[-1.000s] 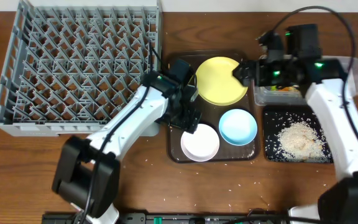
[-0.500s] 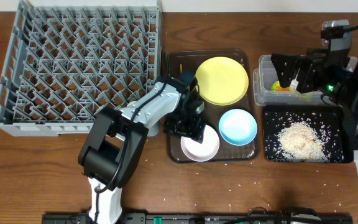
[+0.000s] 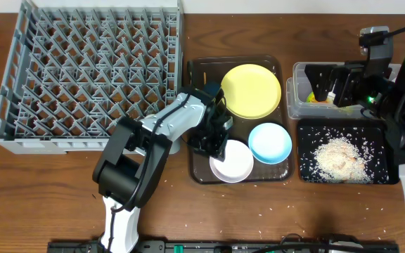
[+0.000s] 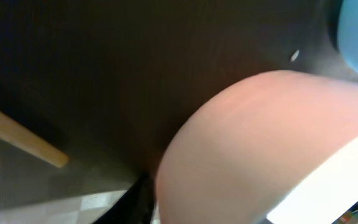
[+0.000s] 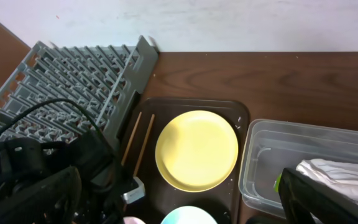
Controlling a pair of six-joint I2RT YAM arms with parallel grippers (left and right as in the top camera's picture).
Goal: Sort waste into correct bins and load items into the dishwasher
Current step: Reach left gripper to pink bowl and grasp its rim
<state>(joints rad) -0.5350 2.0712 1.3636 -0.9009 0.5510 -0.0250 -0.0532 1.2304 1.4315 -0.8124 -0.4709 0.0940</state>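
White bowl (image 3: 234, 167) slid toward 3 o'clock, left jaws at its 10 o'clock rim; right jaws retreated over clear tub (image 3: 297, 98). Cannot tell left grip; right jaws open, empty. Racking likely starting.

The rack (image 3: 90, 70) lies left of the tray (image 3: 198, 172).

My left gripper (image 3: 215, 139) is boxed in low on the brown serving tray (image 3: 199, 170): dish rack (image 3: 90, 70) wall to one side, white bowl (image 3: 234, 163) right against it, blue bowl (image 3: 269, 143) and yellow plate (image 3: 252, 90) just beyond. My right gripper (image 3: 328, 90) hangs over the clear tub (image 3: 297, 98); the black tray (image 3: 308, 169) beside it lies open from above. The rack's top is partly covered by my left arm.
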